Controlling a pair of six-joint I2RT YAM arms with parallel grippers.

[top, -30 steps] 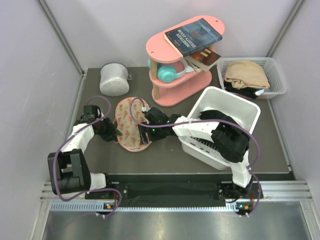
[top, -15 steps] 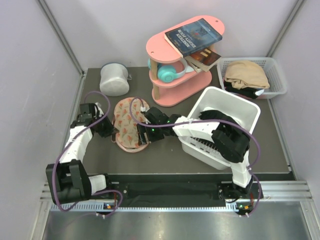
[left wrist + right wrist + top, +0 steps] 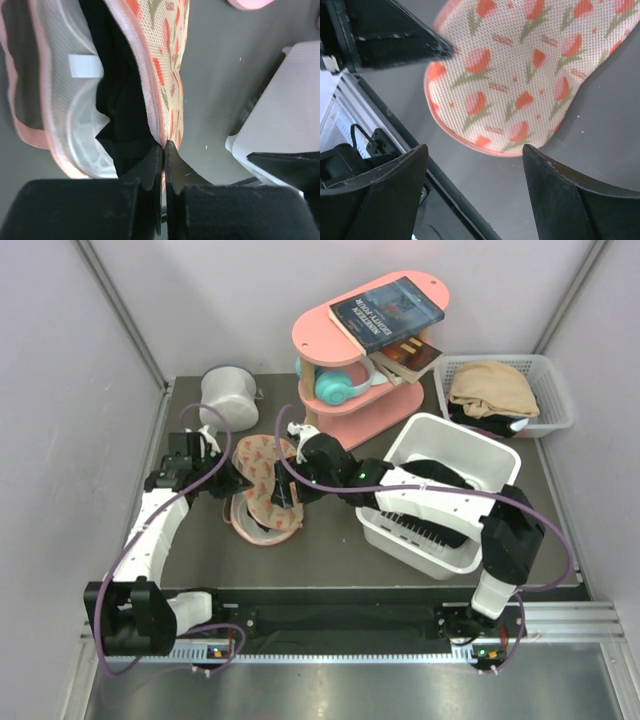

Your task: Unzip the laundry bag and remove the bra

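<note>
The laundry bag (image 3: 262,495) lies on the table just left of and in front of the pink shelf (image 3: 365,360). A second ago it lay flat and closed. Now its patterned top flap is tilted up on edge, and the mouth gapes towards my left side. In the left wrist view the pale mesh lining shows, with the black bra (image 3: 117,100) tucked inside.

My left arm has reached further out from its base, and my right arm has risen but still reaches across over the white bin (image 3: 440,490).

The table (image 3: 330,560) is dark grey and matte, with pale lilac walls on three sides. The bin sits in front of the shelf to the right, a white basket (image 3: 550,380) of cloth is to the shelf's right, and a grey-white round container (image 3: 230,398) is to its left.

My left gripper (image 3: 228,483) is clenched, its tips pinching the rim of the raised flap. My right gripper (image 3: 475,150) hangs spread wide above the tulip print, holding nothing.
</note>
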